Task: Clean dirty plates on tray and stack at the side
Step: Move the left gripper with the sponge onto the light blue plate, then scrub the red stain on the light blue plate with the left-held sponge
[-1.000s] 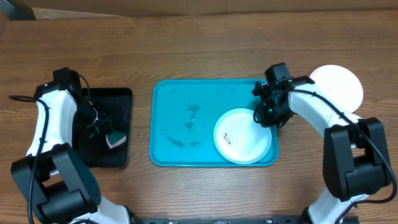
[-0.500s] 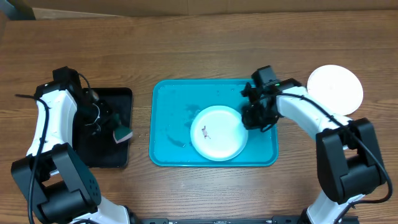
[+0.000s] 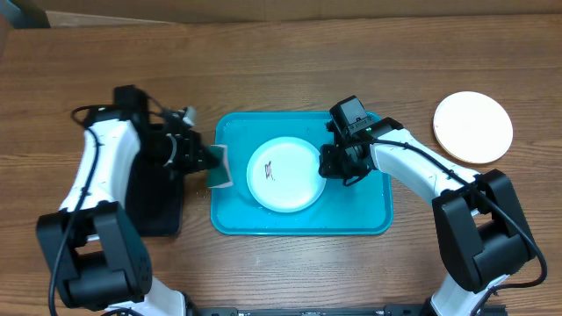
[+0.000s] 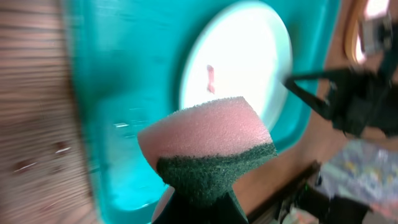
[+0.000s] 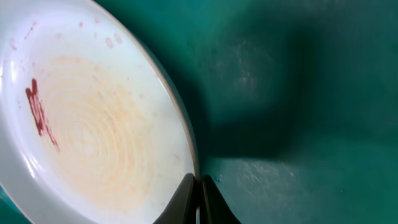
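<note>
On the turquoise tray (image 3: pixel 362 211) lies a white plate (image 3: pixel 284 173), left of middle, with a small dark-red smear (image 3: pixel 269 171). My right gripper (image 3: pixel 331 164) is shut on this plate's right rim; in the right wrist view both fingers pinch the rim (image 5: pixel 198 186) and the smear (image 5: pixel 38 113) shows on the plate (image 5: pixel 93 143). My left gripper (image 3: pixel 204 158) is shut on a pink sponge with a green scouring side (image 4: pixel 205 134), held over the tray's left edge, just left of the plate (image 4: pixel 249 62).
A second pale plate (image 3: pixel 472 126) rests on the wooden table at the far right, off the tray. A smaller black tray (image 3: pixel 162 206) lies at the left, under my left arm. Water streaks mark the tray floor (image 5: pixel 298 124).
My right gripper closed on the plate's rim and drew the plate from the tray's right side to left of middle. The left arm carried the sponge from the black tray to the turquoise tray's left edge.
</note>
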`<state>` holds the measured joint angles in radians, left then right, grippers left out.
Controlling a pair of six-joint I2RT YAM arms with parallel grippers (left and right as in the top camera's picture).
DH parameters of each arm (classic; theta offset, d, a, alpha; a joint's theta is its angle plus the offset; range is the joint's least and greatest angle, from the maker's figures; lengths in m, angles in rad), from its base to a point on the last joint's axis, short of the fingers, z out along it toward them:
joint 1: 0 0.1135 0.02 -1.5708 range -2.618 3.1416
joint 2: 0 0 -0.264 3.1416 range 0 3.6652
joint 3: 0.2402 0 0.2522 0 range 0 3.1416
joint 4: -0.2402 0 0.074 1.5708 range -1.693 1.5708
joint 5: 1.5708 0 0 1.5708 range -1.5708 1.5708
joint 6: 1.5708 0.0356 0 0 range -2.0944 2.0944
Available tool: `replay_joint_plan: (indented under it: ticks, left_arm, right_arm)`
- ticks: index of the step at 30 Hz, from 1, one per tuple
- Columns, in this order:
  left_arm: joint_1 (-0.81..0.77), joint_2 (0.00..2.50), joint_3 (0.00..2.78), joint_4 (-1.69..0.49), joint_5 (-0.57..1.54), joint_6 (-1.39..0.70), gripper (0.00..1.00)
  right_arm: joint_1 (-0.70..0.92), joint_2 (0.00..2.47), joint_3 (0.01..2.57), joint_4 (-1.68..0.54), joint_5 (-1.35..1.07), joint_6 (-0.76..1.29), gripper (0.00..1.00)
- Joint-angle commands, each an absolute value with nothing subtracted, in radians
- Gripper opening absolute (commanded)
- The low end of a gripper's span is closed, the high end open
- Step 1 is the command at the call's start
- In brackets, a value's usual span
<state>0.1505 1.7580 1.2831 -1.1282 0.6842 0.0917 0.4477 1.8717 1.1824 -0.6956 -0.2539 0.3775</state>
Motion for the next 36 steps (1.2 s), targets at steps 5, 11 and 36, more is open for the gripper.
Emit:
replay_joint_plan:
  ticks: [5, 11, 36]
  left_arm:
    - [-0.038, 1.747, 1.278, -1.057, 0.657, 0.015, 0.04]
    - [-0.204, 1.747, 1.278, -0.925, 0.402, -0.299, 0.04]
    - [-0.43, 2.047, 1.278, -0.666, -0.007, -0.626, 0.04]
  right_arm:
    - [0.456, 1.859, 1.179, -0.67, -0.237, 0.441, 0.04]
    - [0.467, 1.859, 1.179, -0.652, -0.236, 0.438, 0.04]
    - [0.486, 1.859, 1.177, -0.615, -0.191, 0.438, 0.04]
